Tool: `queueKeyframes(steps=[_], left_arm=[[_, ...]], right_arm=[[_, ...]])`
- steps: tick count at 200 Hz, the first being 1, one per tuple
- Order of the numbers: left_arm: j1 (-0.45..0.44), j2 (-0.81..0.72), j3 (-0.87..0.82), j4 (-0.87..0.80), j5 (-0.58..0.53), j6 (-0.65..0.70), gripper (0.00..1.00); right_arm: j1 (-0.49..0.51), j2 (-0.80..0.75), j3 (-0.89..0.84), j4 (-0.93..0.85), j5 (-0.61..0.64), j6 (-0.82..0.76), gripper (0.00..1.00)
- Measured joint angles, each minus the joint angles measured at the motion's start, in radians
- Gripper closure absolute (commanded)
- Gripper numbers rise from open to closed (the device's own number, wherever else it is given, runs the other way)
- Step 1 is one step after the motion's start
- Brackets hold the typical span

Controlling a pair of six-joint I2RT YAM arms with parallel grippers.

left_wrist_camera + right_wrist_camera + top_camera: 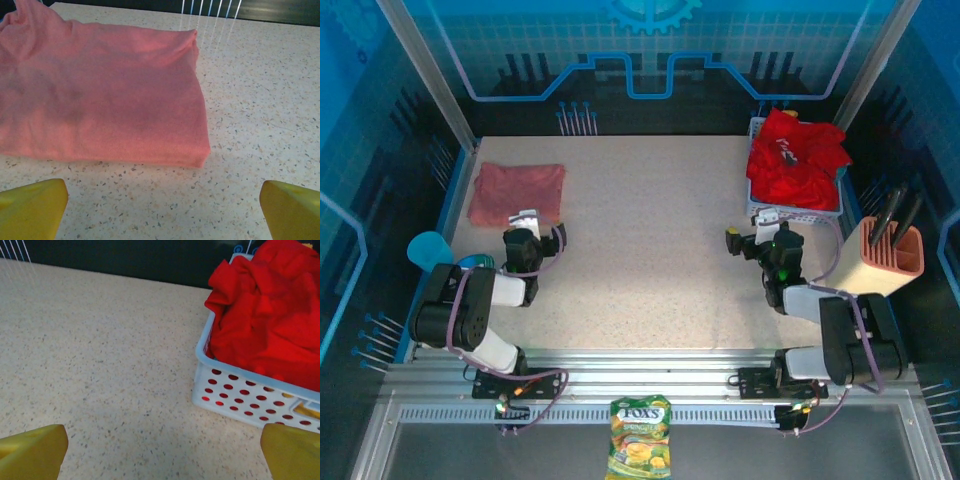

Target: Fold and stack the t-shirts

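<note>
Salmon-pink t-shirt lies folded into a flat rectangle at the far left corner of the tabletop, the one garment that looks finished, while the red t-shirts sit heaped and crumpled in the white mesh basket at the far right, one showing a small white print. By that reckoning the job appears barely begun: the red pile is yet to be lifted out, folded and stacked on the pink one. The left tool hangs just on the near side of the folded shirt, its yellow fingertips spread wide and apart from the cloth, gripping nothing. The right tool faces the basket from the near left, likewise spread wide and empty, clear of both the plastic wall and the shirts.
</note>
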Motion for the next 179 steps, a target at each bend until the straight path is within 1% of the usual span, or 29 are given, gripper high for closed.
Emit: queueKeyframes(steps=[16,27,44,81,179], left_arm=[[0.000,0.000,0.000,0.005,0.000,0.000,0.01],[0.000,0.000,0.000,0.006,0.000,0.000,0.01],[0.000,0.000,0.000,0.006,0.000,0.000,0.01],[0.000,0.000,0.000,0.006,0.000,0.000,0.01],[0.000,0.000,0.000,0.007,0.000,0.000,0.01]], right_arm=[[-0.001,0.108,-0.002,0.087,0.001,0.009,0.00],[-0.001,0.139,-0.002,0.066,0.008,0.016,0.00],[0.000,0.142,0.020,0.032,0.039,0.027,0.00],[0.002,0.142,0.060,0.033,0.091,0.035,0.00],[0.002,0.142,0.066,0.016,0.080,0.036,0.00]])
